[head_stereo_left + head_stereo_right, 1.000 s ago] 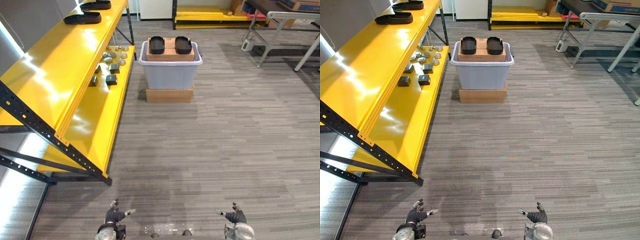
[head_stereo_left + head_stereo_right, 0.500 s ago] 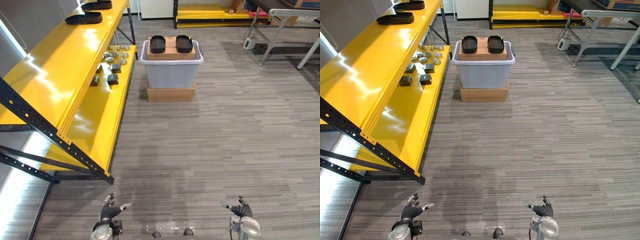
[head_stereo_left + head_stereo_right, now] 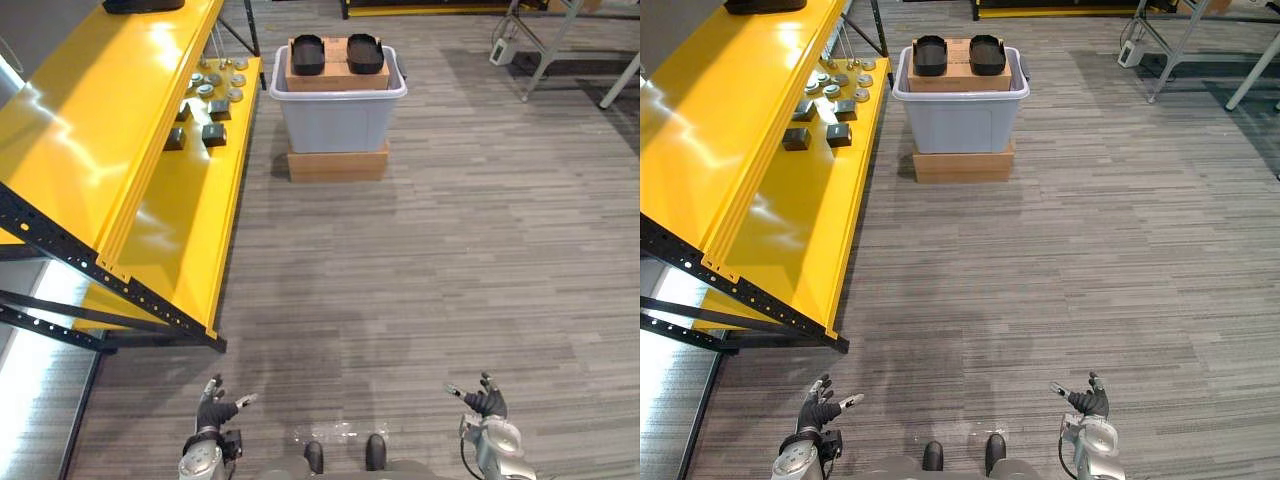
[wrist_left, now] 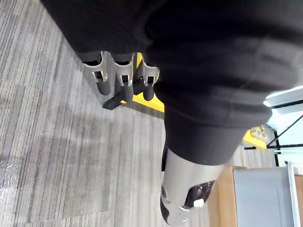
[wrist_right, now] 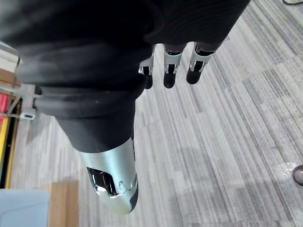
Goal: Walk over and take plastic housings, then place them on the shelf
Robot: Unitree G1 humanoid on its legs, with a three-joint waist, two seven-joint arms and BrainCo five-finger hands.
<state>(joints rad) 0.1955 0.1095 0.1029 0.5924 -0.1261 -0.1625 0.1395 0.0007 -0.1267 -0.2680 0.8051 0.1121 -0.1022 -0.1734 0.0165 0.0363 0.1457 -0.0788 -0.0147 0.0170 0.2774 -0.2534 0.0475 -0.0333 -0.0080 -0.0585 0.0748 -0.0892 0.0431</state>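
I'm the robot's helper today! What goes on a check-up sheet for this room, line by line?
Surface: grey striped carpet floor.
Job's things: two black plastic housings side by side on a brown cardboard box in a grey plastic bin; another black housing on top of the yellow metal shelf.
Clutter: small grey metal parts on the lower shelf board.
Robot hands: left robot hand and right robot hand open, holding nothing.
Cables: maybe a white one by the grey table legs, too small to tell.
Surroundings: flat cardboard box under the bin.
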